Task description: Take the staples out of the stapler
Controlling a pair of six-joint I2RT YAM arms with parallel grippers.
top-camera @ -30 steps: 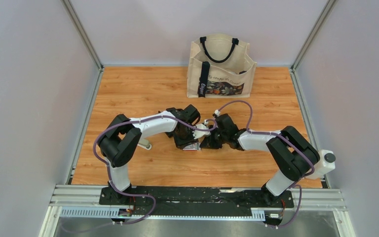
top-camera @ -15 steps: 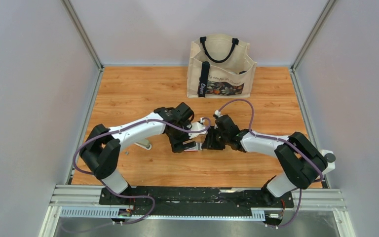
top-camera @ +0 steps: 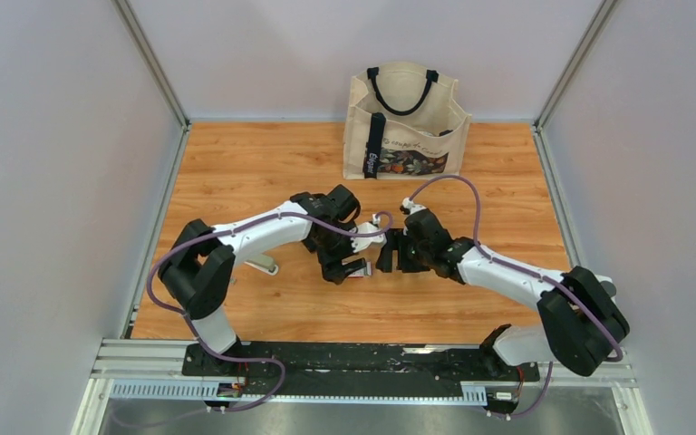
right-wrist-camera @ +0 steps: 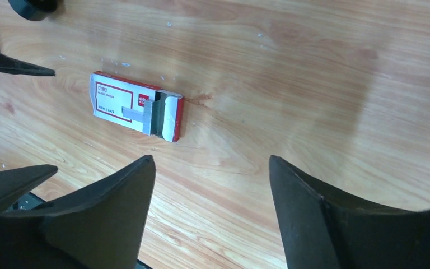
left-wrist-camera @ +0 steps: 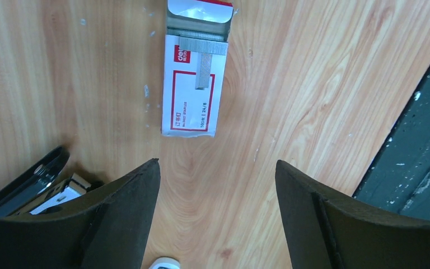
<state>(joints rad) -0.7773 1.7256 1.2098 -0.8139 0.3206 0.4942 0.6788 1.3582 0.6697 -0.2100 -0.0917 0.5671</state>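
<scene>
Lying on the staple box point(left-wrist-camera: 183, 112), the staples point(left-wrist-camera: 203, 70) show clearly; beside it the stapler point(left-wrist-camera: 31, 180) hides partly behind the left gripper point(left-wrist-camera: 215, 218), spread wide and empty like the right gripper point(right-wrist-camera: 210, 218).

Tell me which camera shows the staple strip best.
Left wrist: the staples lie close and sharp on the red-and-white box. Right wrist shows the staples smaller, at a slant. From the top view they are too small to tell.
</scene>
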